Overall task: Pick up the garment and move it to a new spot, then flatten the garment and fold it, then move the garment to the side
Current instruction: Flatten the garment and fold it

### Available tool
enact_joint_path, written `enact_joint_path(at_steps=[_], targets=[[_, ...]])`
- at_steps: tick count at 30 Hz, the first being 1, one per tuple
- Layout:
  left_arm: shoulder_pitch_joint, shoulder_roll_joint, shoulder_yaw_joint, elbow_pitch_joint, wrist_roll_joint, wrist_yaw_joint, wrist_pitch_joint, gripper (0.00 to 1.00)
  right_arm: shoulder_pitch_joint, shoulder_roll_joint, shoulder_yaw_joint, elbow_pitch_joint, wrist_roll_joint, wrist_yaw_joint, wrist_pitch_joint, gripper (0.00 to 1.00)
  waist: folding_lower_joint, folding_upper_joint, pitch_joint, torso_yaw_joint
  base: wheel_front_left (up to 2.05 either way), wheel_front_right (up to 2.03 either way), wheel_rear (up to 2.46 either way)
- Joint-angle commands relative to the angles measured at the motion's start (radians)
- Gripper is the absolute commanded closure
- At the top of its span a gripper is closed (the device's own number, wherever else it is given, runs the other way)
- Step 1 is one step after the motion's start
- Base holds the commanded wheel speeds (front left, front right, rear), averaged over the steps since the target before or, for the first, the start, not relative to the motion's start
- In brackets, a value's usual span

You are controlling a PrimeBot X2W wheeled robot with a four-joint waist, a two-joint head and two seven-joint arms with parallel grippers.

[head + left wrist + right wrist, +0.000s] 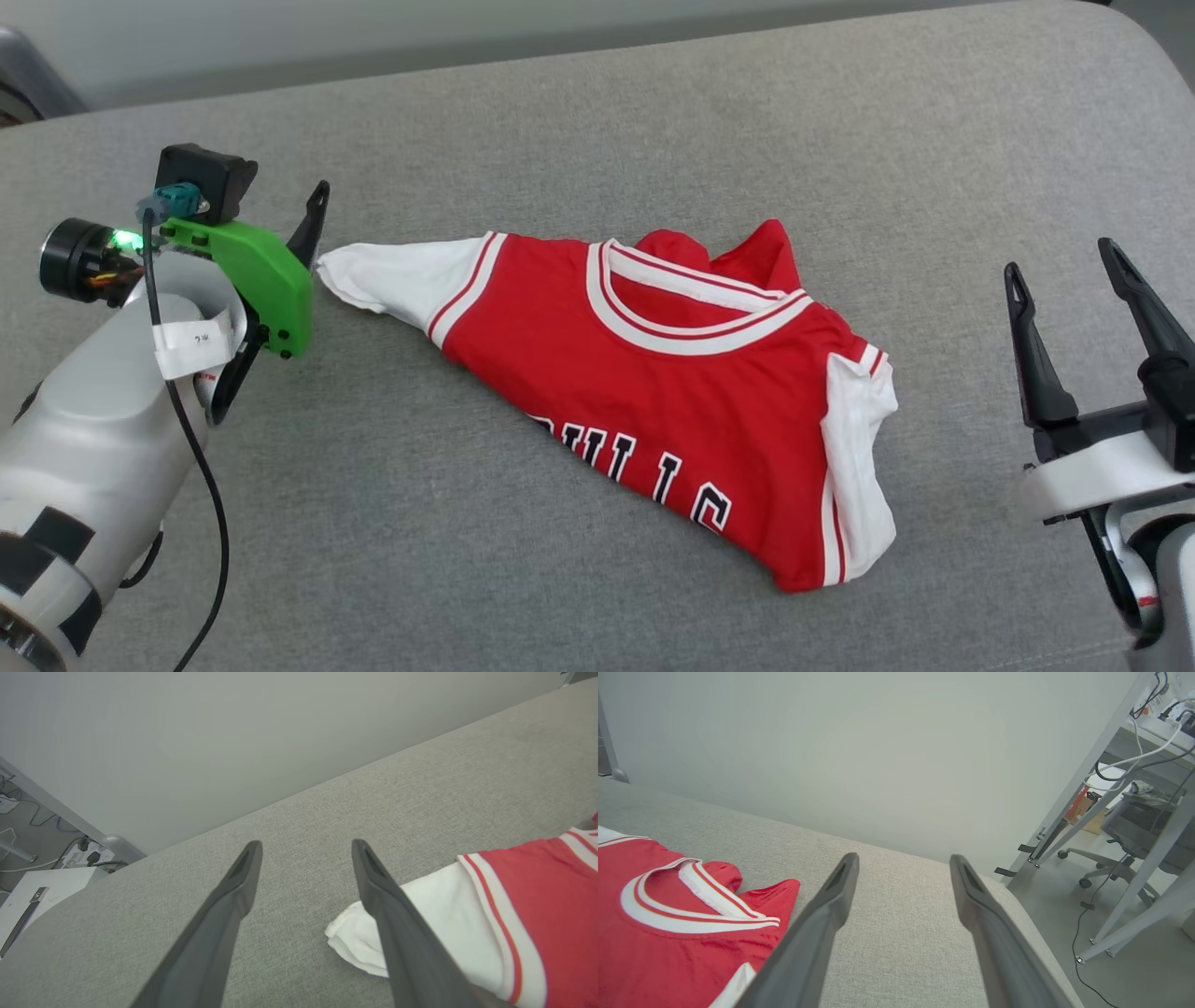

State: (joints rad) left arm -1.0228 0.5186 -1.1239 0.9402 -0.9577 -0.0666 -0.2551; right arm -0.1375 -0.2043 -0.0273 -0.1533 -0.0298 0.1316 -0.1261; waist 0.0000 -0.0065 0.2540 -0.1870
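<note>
We are flanking the garment [672, 373].
Left fingers [224, 914] are gaping empty just beside its white sleeve [392, 280]; right fingers [1032, 345] are gaping empty, well apart.

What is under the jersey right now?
The jersey lies on the grey cushion. A fold of its own red cloth pokes out behind the collar. Whatever else is beneath it is covered.

left tool [306, 847] jaws apart, right tool [1061, 259] jaws apart, both empty
</note>
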Motion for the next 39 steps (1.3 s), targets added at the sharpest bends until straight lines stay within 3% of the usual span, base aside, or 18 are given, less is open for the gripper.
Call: enact_joint_path(at_steps=[1,9,15,19,23,34,39], targets=[[0.02,0.015,0.04,-0.049,0.033,0.038,-0.005,0.0,-0.015,-0.039,0.024,-0.023,0.026,-0.001,0.046,0.0,0.0,0.0065,-0.058,0.044,0.0,0.0,0.0],[0.324,0.099,0.344,-0.527,0.294,0.302,-0.006,0.0,0.004,-0.316,0.204,-0.164,0.283,-0.001,0.486,0.0,0.0,0.0065,-0.102,0.097,0.0,0.0,0.0],[0.558,0.088,0.501,-0.74,0.402,0.394,-0.006,0.0,0.033,-0.457,0.283,-0.197,0.482,-0.001,0.807,0.0,0.0,0.0065,-0.116,0.129,0.0,0.0,0.0],[0.659,0.063,0.57,-0.809,0.455,0.401,-0.007,0.0,0.068,-0.492,0.292,-0.175,0.588,-0.001,0.958,0.0,0.0,0.0065,-0.118,0.153,0.0,0.0,0.0],[0.729,0.019,0.623,-0.852,0.5,0.401,-0.007,0.0,0.106,-0.505,0.306,-0.134,0.647,-0.001,1.025,0.0,0.0,0.0065,-0.107,0.181,0.0,0.0,0.0],[0.804,-0.09,0.721,-0.868,0.595,0.342,-0.007,0.0,0.1,-0.389,0.358,0.105,0.649,-0.001,0.899,0.0,0.0,0.0065,-0.049,0.248,0.0,0.0,0.0],[0.819,-0.133,0.757,-0.854,0.627,0.311,-0.007,0.0,0.087,-0.385,0.424,0.235,0.594,-0.001,0.824,0.0,0.0,0.0065,-0.044,0.256,0.0,0.0,0.0]])
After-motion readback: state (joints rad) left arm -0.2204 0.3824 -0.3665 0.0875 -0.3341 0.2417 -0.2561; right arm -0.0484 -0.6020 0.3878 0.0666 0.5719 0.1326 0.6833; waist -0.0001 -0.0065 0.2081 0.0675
